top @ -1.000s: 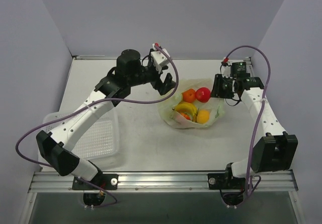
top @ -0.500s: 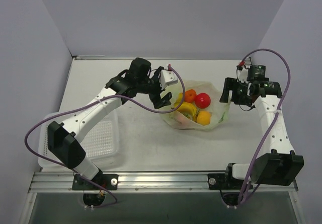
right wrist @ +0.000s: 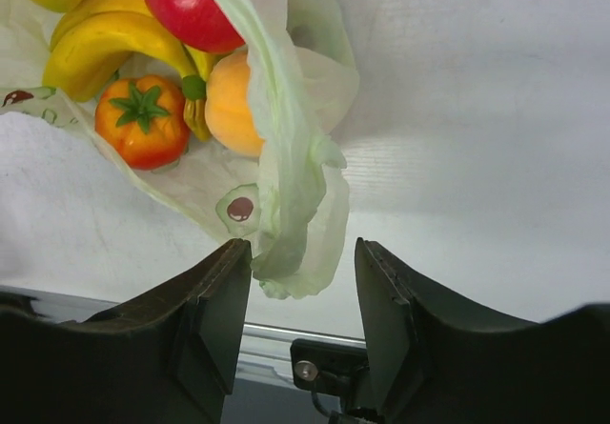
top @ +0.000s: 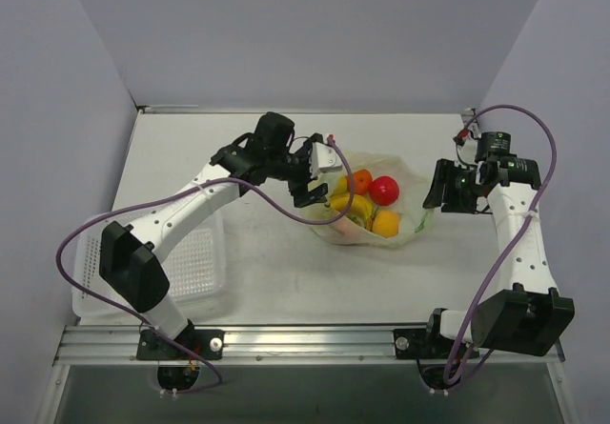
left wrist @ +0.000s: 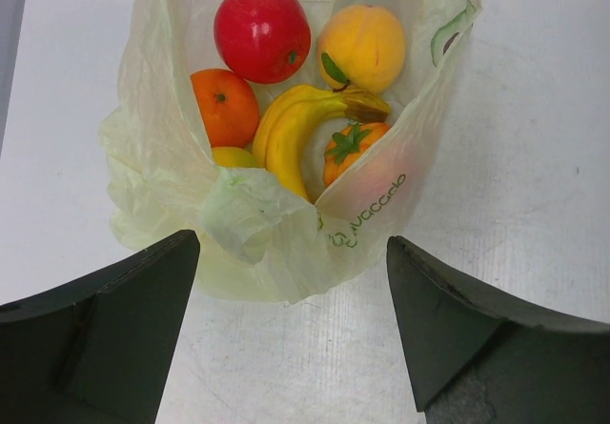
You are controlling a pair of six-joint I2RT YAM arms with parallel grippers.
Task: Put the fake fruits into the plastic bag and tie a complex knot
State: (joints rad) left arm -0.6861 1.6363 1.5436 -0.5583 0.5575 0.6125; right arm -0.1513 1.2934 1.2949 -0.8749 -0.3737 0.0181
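The pale green plastic bag [top: 408,216] lies open mid-table with the fake fruits inside: red apple [left wrist: 262,31], orange [left wrist: 224,107], bananas [left wrist: 300,124], a yellow-orange round fruit [left wrist: 362,48] and a red-orange tomato. No knot shows. My left gripper [top: 313,188] is open at the bag's left edge, and the bag's rim [left wrist: 276,243] lies between its fingertips. My right gripper [top: 431,195] is open at the bag's right edge. A loose flap of bag film [right wrist: 300,224] hangs between its fingers [right wrist: 224,300], unpinched.
A white perforated basket tray [top: 195,262] sits at the near left beside the left arm. Grey walls close in the left, back and right. A metal rail [top: 305,340] runs along the near edge.
My left gripper has swung down to the bag's left rim. My right gripper has moved right and nearer, to the bag's right flap. The bag has shifted slightly right.
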